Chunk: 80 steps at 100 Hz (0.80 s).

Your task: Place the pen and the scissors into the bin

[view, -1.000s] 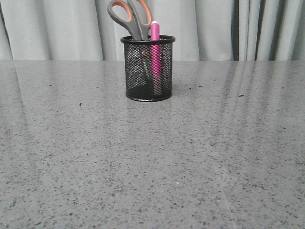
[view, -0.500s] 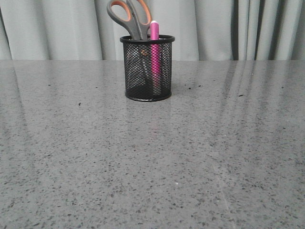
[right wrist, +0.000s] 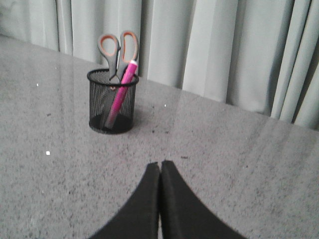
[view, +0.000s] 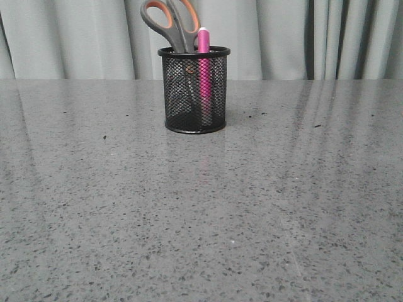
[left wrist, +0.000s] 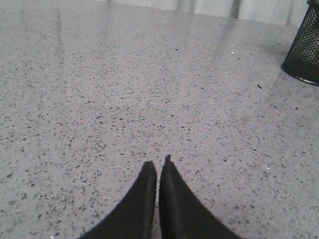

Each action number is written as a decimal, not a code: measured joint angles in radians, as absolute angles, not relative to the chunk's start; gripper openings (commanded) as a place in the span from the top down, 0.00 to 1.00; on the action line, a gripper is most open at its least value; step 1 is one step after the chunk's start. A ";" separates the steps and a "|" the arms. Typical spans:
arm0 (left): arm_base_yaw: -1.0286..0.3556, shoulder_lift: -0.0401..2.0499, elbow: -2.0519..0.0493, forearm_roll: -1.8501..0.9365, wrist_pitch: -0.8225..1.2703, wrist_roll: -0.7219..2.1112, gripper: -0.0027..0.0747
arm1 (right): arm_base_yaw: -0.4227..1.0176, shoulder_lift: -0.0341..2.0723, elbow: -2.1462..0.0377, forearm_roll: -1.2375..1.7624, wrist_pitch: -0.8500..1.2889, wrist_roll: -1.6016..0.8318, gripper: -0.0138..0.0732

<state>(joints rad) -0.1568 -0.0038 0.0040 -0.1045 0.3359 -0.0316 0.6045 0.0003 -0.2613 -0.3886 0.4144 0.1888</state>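
The black wire-mesh bin (view: 194,91) stands upright at the back middle of the grey table. The scissors (view: 171,22) stand in it, blades down, grey-and-orange handles above the rim. The magenta pen (view: 204,63) stands in it to their right, its tip above the rim. The right wrist view shows the bin (right wrist: 112,102), scissors (right wrist: 117,49) and pen (right wrist: 121,89) far from my right gripper (right wrist: 160,163), which is shut and empty. My left gripper (left wrist: 158,162) is shut and empty over bare table; only the bin's edge (left wrist: 304,50) shows there. Neither gripper shows in the front view.
The speckled grey table (view: 201,201) spreads all round the bin. Grey curtains (view: 315,38) hang behind the table's back edge. A few dark specks (view: 105,136) lie on the surface.
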 measured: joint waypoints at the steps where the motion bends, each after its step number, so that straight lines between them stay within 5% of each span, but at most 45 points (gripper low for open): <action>1: -0.157 -0.004 0.004 -0.105 0.336 -0.032 0.99 | 0.604 0.000 -0.259 -0.389 0.414 0.189 0.92; 62: -0.157 -0.004 0.004 -0.105 0.336 -0.032 0.99 | 0.598 -0.010 -0.114 -0.428 0.415 0.189 0.92; 80: -0.157 -0.004 0.004 -0.105 0.336 -0.032 0.99 | 0.469 -0.010 -0.062 -0.382 0.448 0.189 0.92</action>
